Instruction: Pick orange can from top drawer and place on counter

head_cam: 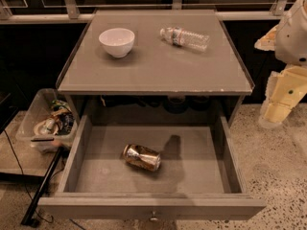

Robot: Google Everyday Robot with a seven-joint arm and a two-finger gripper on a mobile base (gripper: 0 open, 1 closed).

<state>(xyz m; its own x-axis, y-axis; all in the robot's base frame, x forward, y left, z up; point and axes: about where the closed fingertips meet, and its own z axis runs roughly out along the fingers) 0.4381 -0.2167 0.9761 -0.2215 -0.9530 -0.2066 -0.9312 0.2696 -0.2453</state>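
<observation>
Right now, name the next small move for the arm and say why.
Probably carry the gripper left and down, to a spot over the open top drawer. The orange can lies on its side on the drawer floor, left of centre, while the gripper hangs off to the right of the counter, touching nothing.

The worktop (158, 71) is flat grey, with pale chips along its front edge. Near its back left corner the bowl (117, 41) is white. Toward the back right the bottle (186, 37) is clear with a whitish label. The drawer (79, 159) is the same grey, its knob (153, 218) silvery. The can (142, 157) in it is shiny orange-gold with silver ends. My gripper (274, 113), off the worktop's right edge, is cream-yellow. The floor (280, 176) is speckled beige.
</observation>
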